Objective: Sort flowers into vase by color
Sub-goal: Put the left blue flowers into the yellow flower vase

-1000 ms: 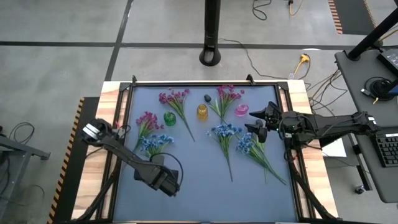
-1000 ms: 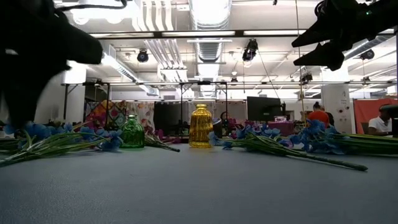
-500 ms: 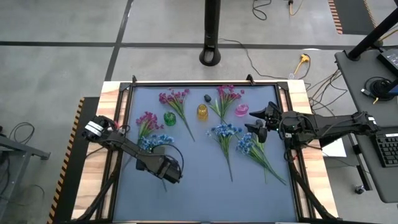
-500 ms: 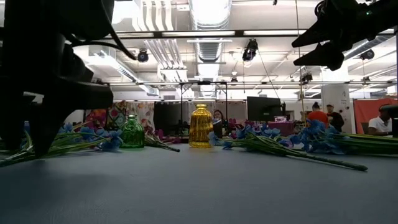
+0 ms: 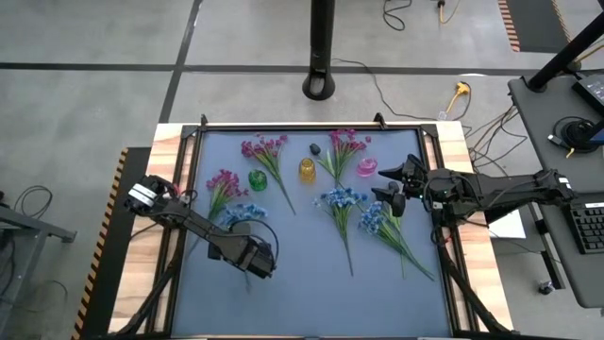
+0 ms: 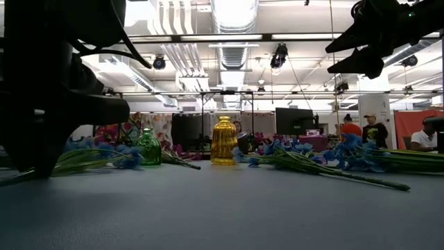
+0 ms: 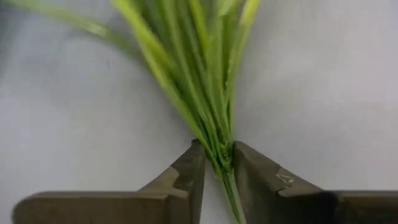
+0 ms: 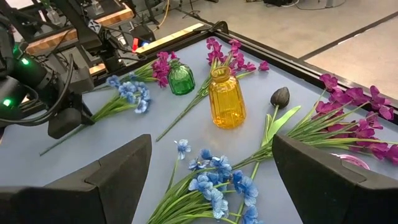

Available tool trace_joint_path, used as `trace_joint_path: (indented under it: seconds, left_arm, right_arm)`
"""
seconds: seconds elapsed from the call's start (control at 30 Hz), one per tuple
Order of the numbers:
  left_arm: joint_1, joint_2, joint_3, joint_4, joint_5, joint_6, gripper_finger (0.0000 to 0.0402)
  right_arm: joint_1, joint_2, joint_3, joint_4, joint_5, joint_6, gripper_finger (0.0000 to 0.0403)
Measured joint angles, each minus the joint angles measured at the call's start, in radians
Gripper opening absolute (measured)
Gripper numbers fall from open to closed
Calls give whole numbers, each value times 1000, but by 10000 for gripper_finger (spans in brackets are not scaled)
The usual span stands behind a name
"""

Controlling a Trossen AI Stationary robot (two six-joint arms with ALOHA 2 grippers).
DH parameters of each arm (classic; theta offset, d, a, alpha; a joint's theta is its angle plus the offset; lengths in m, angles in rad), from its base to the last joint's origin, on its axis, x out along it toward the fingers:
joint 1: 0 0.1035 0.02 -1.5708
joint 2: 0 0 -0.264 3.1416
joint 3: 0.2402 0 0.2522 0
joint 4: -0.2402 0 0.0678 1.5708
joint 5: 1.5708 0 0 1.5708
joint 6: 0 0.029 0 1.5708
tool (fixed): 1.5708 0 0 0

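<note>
My left gripper [image 5: 248,257] is low at the table's left and shut on the stem of a blue flower sprig [image 5: 242,212]; the sprig's blue head points toward the far edge, next to a magenta sprig [image 5: 224,181]. The left gripper also shows in the low view [image 6: 35,163]. My right gripper [image 5: 389,185] is open and empty, held above the table at the right, over two more blue sprigs [image 5: 342,200]. A green vase [image 5: 257,178], a yellow vase [image 5: 307,169] and a pink vase [image 5: 366,168] are in a row. A dark purple bud [image 5: 314,148] lies behind them. My left gripper pinches the blue sprig's bundle of thin green stems [image 7: 219,149] between its two fingers, near the stem's bare lower end. The fingers come from above, pointing down, and lie across the stem. The leaves fan out beyond the fingers, and the blue head [image 6: 114,154] stays low by the table.
Two more magenta sprigs [image 5: 265,149] [image 5: 345,144] lie near the far edge. A raised black frame [image 5: 311,127] runs around the grey mat. The nearest strip of the mat [image 5: 321,302] holds nothing. People show in the room beyond the table [image 6: 357,129].
My left gripper has gone a little toward the far edge and down to the blue sprig's stem end. The sprig's blue head has shifted slightly toward the green vase. My right arm has kept still.
</note>
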Motion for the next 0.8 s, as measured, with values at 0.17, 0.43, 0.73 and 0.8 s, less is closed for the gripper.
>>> trace_joint_path:
  seconds: [0.17,0.43,0.73,0.8]
  left_arm:
    - [0,1,0,-1,-5,0,28]
    - [-5,0,-2,-13,-11,0,9]
    - [-34,-27,53,-150,-1,6,7]
    - [-40,-42,79,-182,0,16,7]
  right_arm:
    - [0,0,0,0,0,0,325]
    - [0,0,0,0,0,0,325]
    - [0,0,0,0,0,0,325]
    - [0,0,0,0,0,0,325]
